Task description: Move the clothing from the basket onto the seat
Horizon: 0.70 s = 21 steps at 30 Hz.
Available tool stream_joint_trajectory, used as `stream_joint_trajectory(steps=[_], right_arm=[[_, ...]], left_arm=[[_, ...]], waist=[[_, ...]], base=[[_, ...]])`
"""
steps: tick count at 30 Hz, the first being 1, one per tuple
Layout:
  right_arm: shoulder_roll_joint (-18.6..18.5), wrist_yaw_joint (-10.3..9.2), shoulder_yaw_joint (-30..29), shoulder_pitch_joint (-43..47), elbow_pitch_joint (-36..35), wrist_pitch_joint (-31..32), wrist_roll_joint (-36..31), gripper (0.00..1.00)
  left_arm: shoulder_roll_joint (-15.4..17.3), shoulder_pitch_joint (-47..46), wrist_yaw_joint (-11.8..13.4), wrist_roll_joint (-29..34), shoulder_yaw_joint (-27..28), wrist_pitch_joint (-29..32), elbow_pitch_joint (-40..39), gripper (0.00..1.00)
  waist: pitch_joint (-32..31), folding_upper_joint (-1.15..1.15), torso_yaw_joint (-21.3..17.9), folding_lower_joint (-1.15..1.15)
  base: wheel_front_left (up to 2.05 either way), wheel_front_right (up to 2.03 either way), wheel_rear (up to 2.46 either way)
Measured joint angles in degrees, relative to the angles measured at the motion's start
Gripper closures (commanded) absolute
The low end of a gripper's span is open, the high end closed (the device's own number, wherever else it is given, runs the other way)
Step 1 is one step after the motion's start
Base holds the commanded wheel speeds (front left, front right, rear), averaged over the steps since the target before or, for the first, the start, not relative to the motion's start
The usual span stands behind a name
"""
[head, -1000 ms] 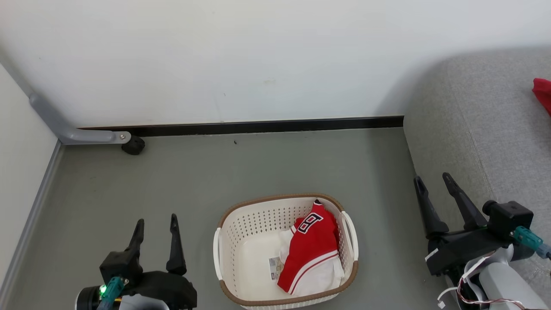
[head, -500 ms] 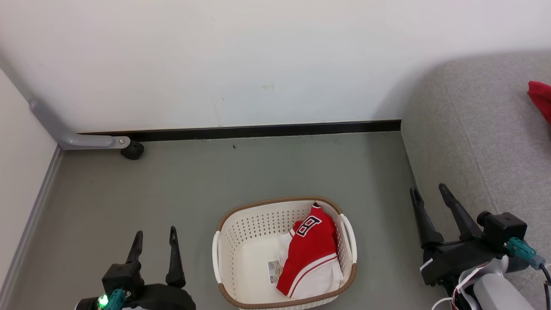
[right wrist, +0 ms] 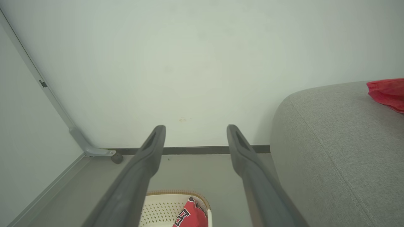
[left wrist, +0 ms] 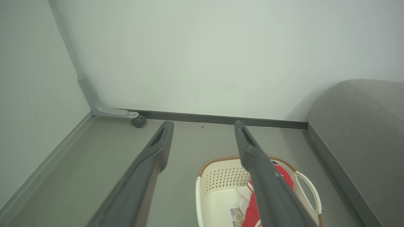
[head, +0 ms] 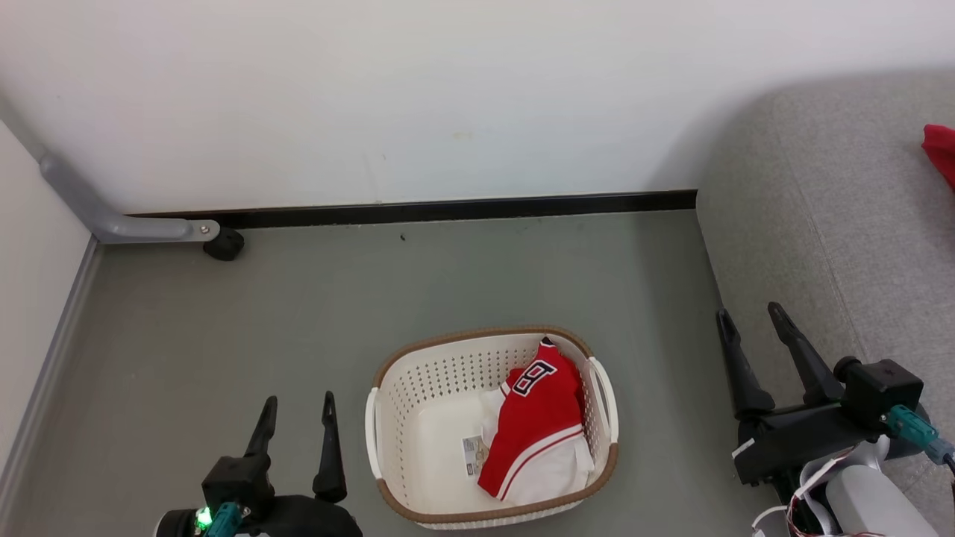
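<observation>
Though near seat point(head: 821, 224), floor point(head: 448, 276) around basket point(head: 440, 373).

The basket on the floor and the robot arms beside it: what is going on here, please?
A robot is moving clothing from the basket to the seat. One red garment with a number patch lies in the basket on the floor; a second red garment lies on the seat. The left gripper, left of the basket, and the right gripper, near the seat's edge, are open and hold nothing.

Red white-striped clothing point(head: 539, 432), cream brown-rimmed basket point(head: 425, 388), light-grey seat point(head: 821, 194).
</observation>
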Motion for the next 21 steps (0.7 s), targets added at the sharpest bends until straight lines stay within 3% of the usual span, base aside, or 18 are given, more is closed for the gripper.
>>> stream_joint_trajectory(steps=[11, 21], right_arm=[[-1.25, -0.01, -0.9, -3.15, -4.04, 0.0, -1.27, 0.0], [-1.99, 0.0, -1.74, -10.31, -7.16, -0.01, -2.0, 0.0]], left_arm=[[-0.75, -2.07, -1.99, 0.0, -4.99, 0.0, 0.07, 0.0], [-0.89, -9.73, -3.98, -1.36, -10.22, 0.0, 1.88, 0.0]], waist=[[5.65, 0.0, 0.2, 0.01], [13.92, 0.0, 0.1, 0.02]], base=[[0.0, 0.0, 0.0], [0.0, 0.0, 0.0]])
